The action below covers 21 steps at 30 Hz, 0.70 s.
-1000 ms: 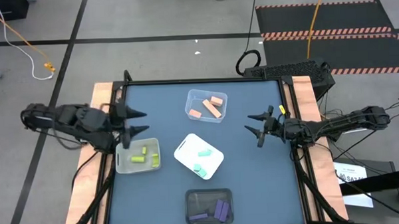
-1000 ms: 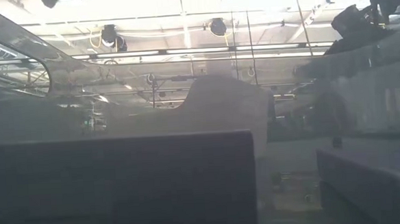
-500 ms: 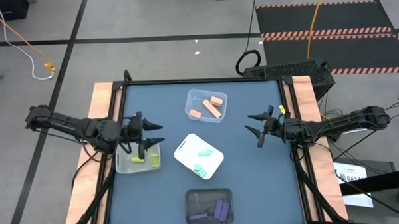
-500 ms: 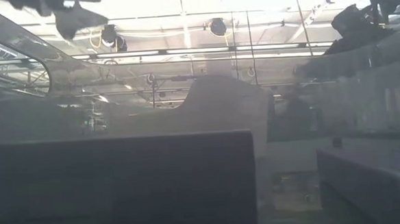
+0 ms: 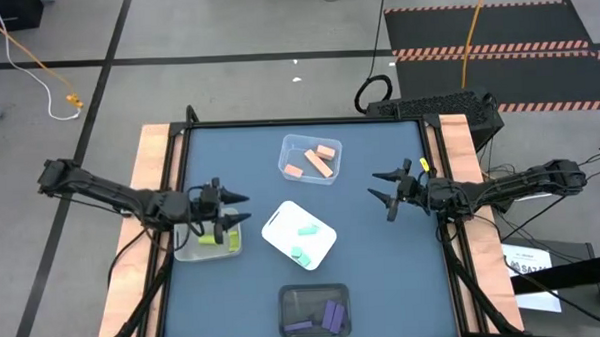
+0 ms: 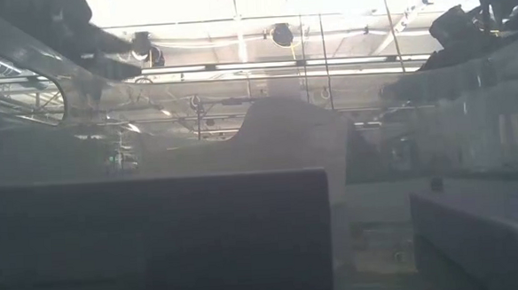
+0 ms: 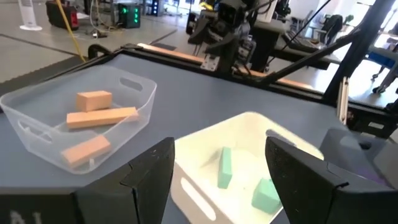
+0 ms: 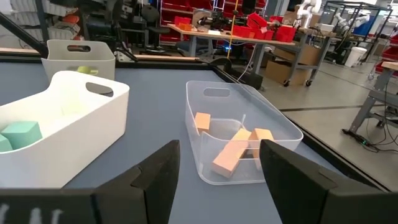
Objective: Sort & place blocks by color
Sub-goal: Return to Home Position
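The salmon-orange blocks (image 5: 320, 163) lie in the clear bin (image 5: 291, 141) in the upper middle of the high view. The mint-teal blocks (image 5: 306, 229) are in the white bin (image 5: 280, 225), which stands turned at the centre. The yellow-green blocks (image 5: 208, 239) are in the pale bin (image 5: 187, 251) at the left, and the purple blocks (image 5: 332, 313) in the dark bin (image 5: 284, 297) at the lower edge. The four bins stand apart from each other, with bare blue table (image 5: 394, 275) between them and a wide free strip on the right; wooden borders close the table at left and right. Around it is a grey floor (image 5: 225, 31) with dark lines, and a black mat (image 5: 525, 26) lies in the upper right. The left gripper (image 5: 239, 210) hangs over the upper right corner of the pale bin, just beside the yellow-green blocks in the picture, its fingers spread wide and holding nothing. The right gripper (image 5: 374, 187) hovers over bare table to the right of the clear bin, apart from all blocks, also wide and empty.
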{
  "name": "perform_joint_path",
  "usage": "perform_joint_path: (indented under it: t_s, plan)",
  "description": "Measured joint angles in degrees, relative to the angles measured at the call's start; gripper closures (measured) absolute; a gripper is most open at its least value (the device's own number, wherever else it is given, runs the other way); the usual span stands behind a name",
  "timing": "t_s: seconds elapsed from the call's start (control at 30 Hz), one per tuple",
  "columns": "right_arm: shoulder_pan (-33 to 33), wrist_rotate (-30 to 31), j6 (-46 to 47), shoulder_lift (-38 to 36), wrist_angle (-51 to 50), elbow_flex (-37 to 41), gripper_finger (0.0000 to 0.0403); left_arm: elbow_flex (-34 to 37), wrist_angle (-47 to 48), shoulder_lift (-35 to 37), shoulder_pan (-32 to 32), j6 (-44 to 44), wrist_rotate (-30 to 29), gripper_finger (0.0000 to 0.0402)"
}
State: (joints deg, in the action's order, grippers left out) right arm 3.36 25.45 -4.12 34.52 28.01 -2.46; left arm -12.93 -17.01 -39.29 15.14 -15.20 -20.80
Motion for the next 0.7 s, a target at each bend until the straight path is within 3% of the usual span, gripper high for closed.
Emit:
perform_joint_path:
  t_s: [0.37, 0.7]
  plan:
    - [0.02, 0.0, 0.0, 0.0, 0.0, -0.01, 0.019, 6.85, -3.7, -0.01, 0.0, -1.0, -0.02, 0.0151]
    - [0.02, -0.02, 0.0, -1.1, -0.02, 0.0, 0.019, 7.58, -3.85, 0.0, 0.0, 0.38, -0.07, 0.0151]
